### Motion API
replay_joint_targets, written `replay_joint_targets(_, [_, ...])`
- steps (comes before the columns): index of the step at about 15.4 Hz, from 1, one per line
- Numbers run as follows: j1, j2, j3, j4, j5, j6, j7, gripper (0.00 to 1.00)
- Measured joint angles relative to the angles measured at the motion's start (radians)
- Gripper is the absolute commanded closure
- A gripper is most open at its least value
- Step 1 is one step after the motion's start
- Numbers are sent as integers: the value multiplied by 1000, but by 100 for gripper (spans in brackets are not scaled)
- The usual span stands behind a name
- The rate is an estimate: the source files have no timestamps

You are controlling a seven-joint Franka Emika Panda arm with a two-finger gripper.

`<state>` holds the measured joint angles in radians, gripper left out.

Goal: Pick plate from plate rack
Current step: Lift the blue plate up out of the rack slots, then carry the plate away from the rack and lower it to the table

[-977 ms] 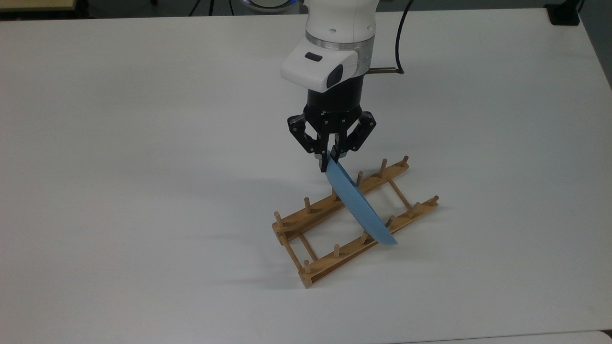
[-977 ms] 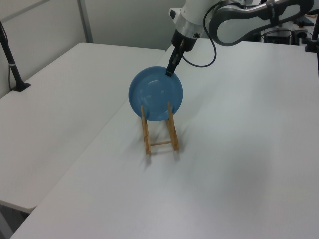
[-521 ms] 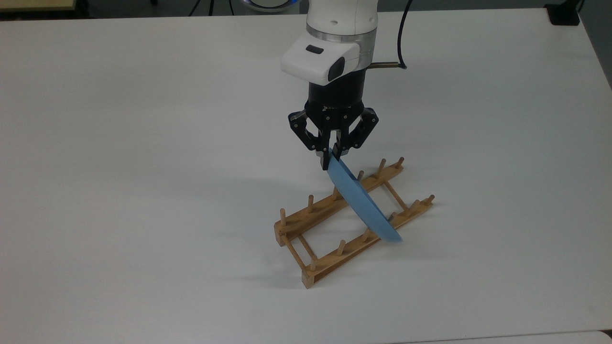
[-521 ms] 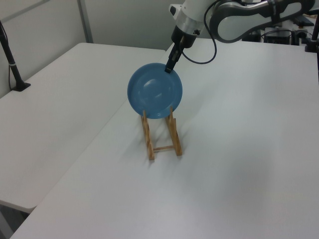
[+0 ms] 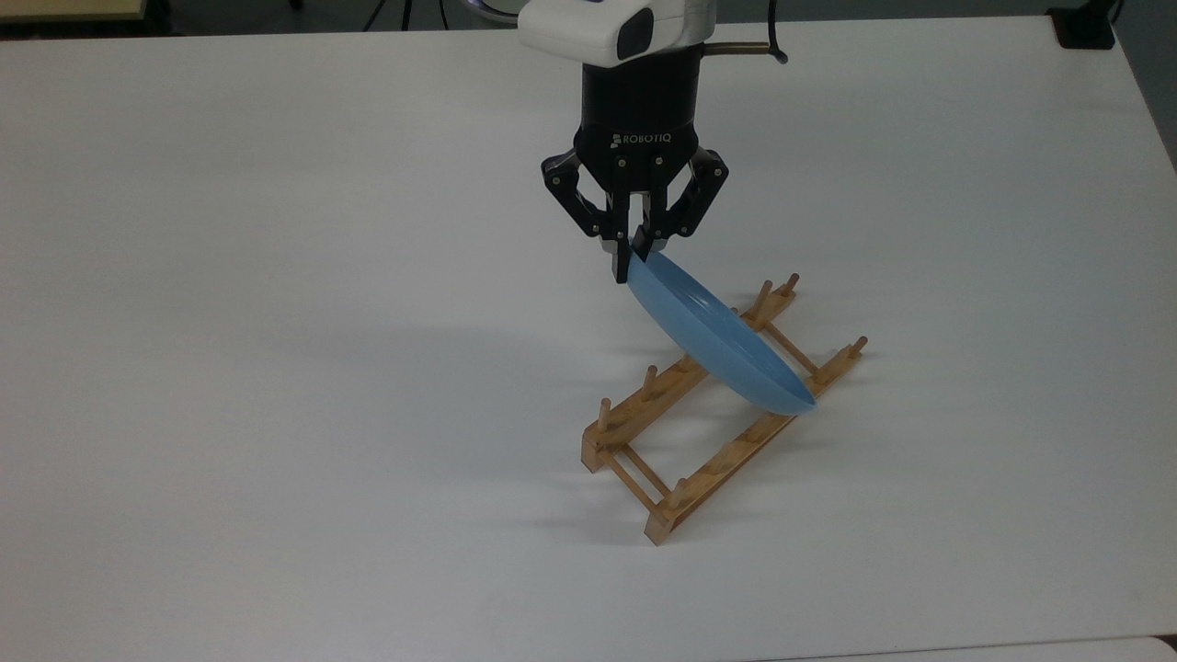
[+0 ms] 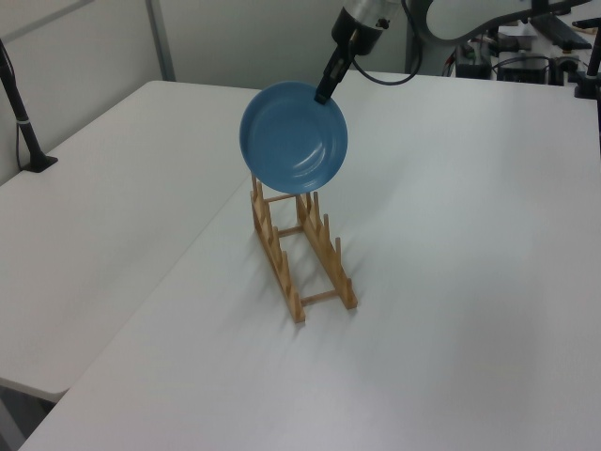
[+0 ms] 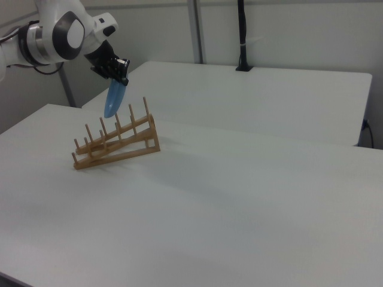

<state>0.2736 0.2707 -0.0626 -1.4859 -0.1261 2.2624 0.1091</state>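
My gripper is shut on the upper rim of the light-blue plate, which hangs tilted below it. In the top view the plate's low edge overlaps the wooden plate rack at its far end. In the left view the gripper holds the plate face-on above the rack, which stands on the table. In the right view the gripper carries the plate edge-on over the rack, which slopes up toward the right view's right.
The rack rests on a wide white table. A second white table adjoins it, with a black clamped post at its edge. A black cable trails from the arm's wrist.
The gripper has risen with the plate, which now tilts flatter. The rack has been dragged toward the top view's right, and its far end has stayed down on the table.
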Motion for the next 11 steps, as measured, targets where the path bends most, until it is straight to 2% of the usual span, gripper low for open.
replay_joint_targets(4, [-35, -13, -2, -6, 13, -109, -42, 92])
replay_joint_targets(8, [-125, -73, -8, -26, 127, -279, -233, 92])
replay_joint_targets(11, [-198, -123, -13, -39, 167, -427, -364, 92])
